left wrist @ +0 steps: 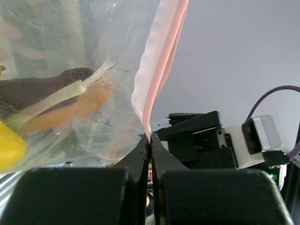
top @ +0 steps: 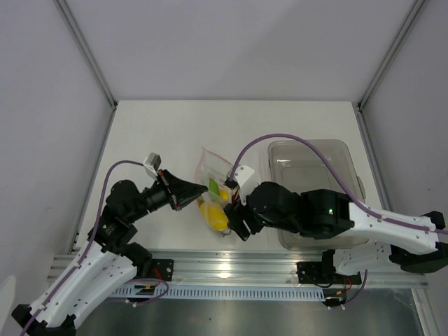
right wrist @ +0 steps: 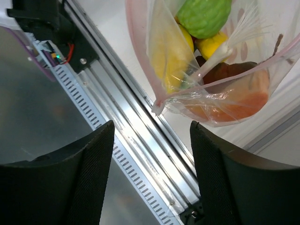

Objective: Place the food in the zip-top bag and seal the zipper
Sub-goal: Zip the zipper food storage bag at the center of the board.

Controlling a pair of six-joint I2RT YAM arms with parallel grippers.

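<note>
Left wrist view is showing the left gripper (left wrist: 150, 140) clenching the zipper (left wrist: 161, 65), its two black jaws pressing together on the lower end of the pink strip. The zip-top bag (left wrist: 70, 42) is hanging just left of those jaws in this view. The food (left wrist: 56, 108) is sitting inside it: a pale green stalk (left wrist: 65, 93) lying across an orange chunk (left wrist: 82, 107), a reddish-brown piece (left wrist: 37, 86) behind them, and a yellow fruit (left wrist: 8, 147) at the picture's edge.

From the top external camera, the bag is sitting close to the near edge of the desk (top: 154, 133), about midway along it. It is lying between the two grippers and just left of a clear bin (top: 311, 150). The left gripper is gripping the bag's left side, and the right gripper (top: 236, 222) is hovering at its near right corner.

Right wrist view is showing the right gripper released, its fingers (right wrist: 91, 173) standing wide apart with nothing between them. One end of the bag's pink strip is hanging just beyond the fingertips, apart from them. An aluminium rail (right wrist: 136, 131) is running behind it, and a green round fruit (right wrist: 204, 16) is showing through the plastic.
</note>
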